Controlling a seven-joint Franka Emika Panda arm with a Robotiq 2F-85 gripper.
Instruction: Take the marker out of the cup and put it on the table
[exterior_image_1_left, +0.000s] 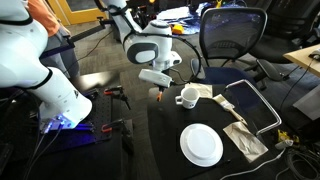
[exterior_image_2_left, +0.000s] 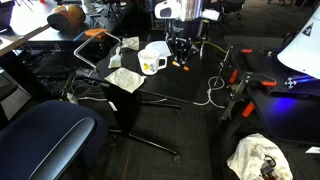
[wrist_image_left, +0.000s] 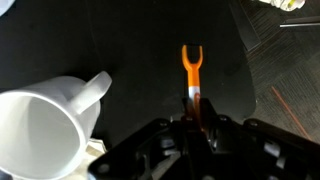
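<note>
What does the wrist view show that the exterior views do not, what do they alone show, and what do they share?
Only the wrist view: the orange marker seen plainly, held between the fingers, outside the cup. Only an exterior view: the office chair and the robot arm. Shared: the white cup, the white plate and the black table.

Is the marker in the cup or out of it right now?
Out. The wrist view shows the orange marker clamped in the gripper over the black table, with the cup off to the side.
</note>
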